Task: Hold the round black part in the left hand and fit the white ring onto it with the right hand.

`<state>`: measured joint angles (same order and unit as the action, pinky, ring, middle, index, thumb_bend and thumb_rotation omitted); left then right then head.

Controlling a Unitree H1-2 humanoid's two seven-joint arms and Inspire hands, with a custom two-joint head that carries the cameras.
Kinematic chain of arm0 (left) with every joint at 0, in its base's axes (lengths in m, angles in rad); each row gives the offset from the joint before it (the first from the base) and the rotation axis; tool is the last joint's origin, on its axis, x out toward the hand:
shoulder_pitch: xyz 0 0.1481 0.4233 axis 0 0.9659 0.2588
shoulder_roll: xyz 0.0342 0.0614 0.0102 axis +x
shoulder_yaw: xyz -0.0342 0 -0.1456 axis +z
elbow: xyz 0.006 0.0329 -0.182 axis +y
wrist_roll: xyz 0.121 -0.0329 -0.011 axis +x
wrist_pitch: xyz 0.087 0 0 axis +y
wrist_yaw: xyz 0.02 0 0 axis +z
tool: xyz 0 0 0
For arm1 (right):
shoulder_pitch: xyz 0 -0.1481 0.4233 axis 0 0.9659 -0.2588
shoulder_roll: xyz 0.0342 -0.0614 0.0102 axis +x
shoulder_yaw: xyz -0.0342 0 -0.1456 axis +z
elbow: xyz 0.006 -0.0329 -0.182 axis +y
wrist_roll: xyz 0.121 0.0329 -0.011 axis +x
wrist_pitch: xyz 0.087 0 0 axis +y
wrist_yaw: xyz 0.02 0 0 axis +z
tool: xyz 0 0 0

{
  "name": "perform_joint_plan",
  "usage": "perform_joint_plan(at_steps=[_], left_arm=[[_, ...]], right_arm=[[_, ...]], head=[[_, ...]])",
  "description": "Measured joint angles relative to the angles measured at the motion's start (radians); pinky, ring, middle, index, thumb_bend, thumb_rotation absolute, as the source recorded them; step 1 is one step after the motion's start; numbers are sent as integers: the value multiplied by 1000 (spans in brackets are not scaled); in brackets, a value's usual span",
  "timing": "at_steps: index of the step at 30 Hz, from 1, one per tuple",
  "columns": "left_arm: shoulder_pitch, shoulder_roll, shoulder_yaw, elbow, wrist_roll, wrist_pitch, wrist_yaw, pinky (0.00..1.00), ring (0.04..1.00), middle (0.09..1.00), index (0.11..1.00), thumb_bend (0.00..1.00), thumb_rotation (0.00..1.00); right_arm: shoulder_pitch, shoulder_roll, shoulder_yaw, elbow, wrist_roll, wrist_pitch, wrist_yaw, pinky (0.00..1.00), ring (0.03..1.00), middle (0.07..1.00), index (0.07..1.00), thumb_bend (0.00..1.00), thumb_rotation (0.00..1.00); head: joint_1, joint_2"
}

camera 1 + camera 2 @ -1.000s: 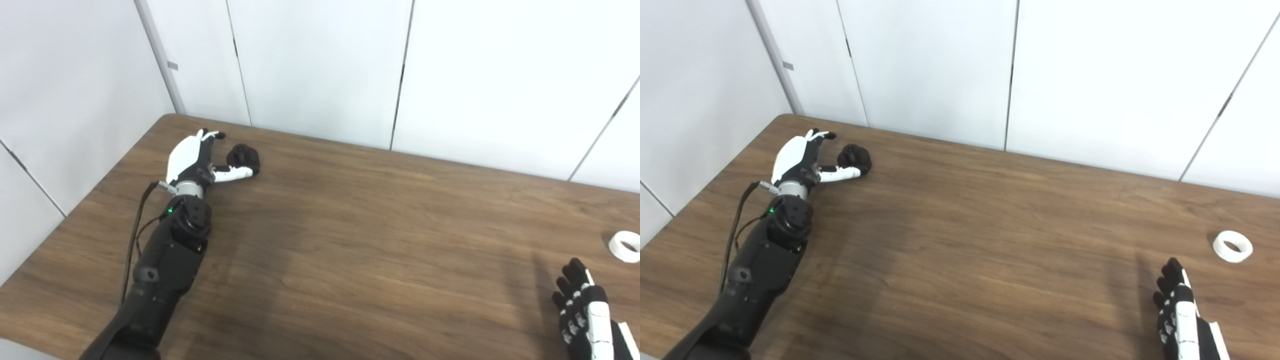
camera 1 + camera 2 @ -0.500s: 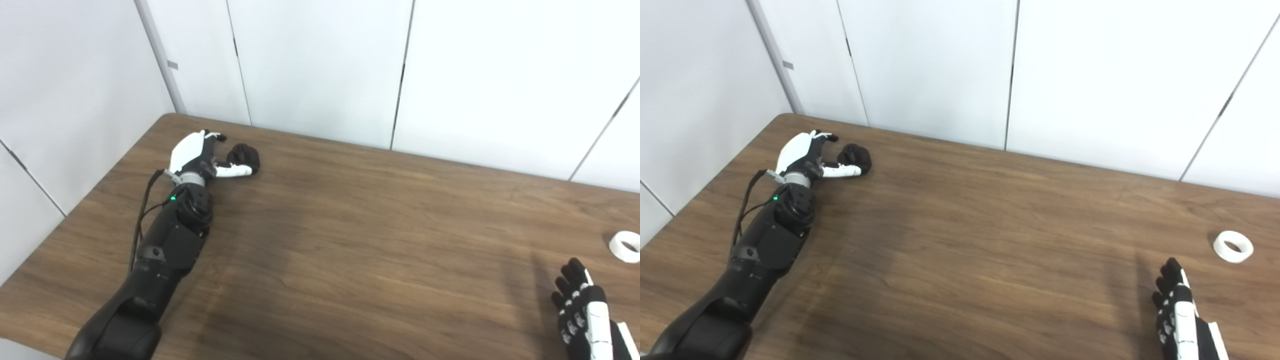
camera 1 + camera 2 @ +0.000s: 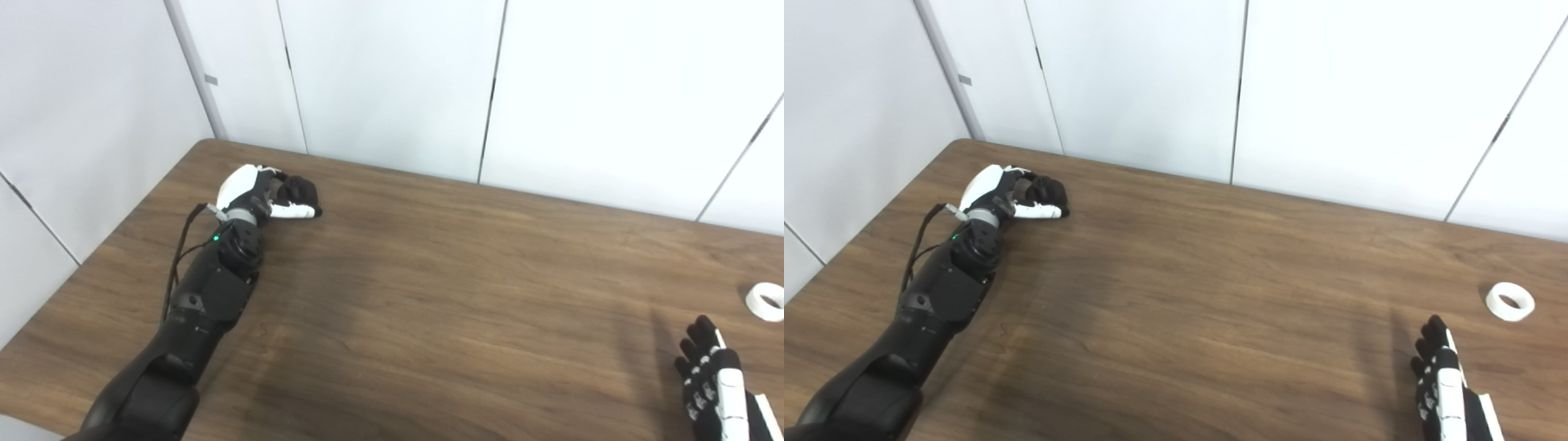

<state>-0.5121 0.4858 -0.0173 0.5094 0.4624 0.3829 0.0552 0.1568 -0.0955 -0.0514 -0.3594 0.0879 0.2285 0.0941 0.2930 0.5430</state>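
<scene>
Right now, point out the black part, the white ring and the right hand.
black part point(image 3: 1048, 188), right eye view, on its dark rounded top beside the left hand's fingers.
white ring point(image 3: 1510, 301), right eye view, on its near rim.
right hand point(image 3: 709, 375), left eye view, on the back of the hand.

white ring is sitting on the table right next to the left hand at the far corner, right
Not quite. The white ring lies on the table, but near the right hand at the right side; the right eye view shows it. The left hand is at the black part.
</scene>
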Motion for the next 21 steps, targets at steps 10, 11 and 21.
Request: perform_joint_plan(at_steps=[10, 11, 21], left_arm=[[-5, -2, -9, 10, -1, 1, 2, 1000, 1000, 967, 796, 1000, 315], [-6, -2, -9, 11, -1, 1, 3, 1000, 1000, 965, 796, 1000, 315], [-11, -3, -8, 14, -20, 2, 7, 1000, 1000, 961, 794, 985, 278]], right_arm=[[1, 0, 4, -3, 0, 1, -7, 1000, 1000, 1000, 1000, 353, 1000], [1, 0, 4, -3, 0, 1, -7, 1000, 1000, 1000, 1000, 350, 1000], [1, 0, 5, -3, 1, 1, -6, 1000, 1000, 1000, 1000, 355, 1000]], head=[[3, 2], [3, 2], [5, 3]])
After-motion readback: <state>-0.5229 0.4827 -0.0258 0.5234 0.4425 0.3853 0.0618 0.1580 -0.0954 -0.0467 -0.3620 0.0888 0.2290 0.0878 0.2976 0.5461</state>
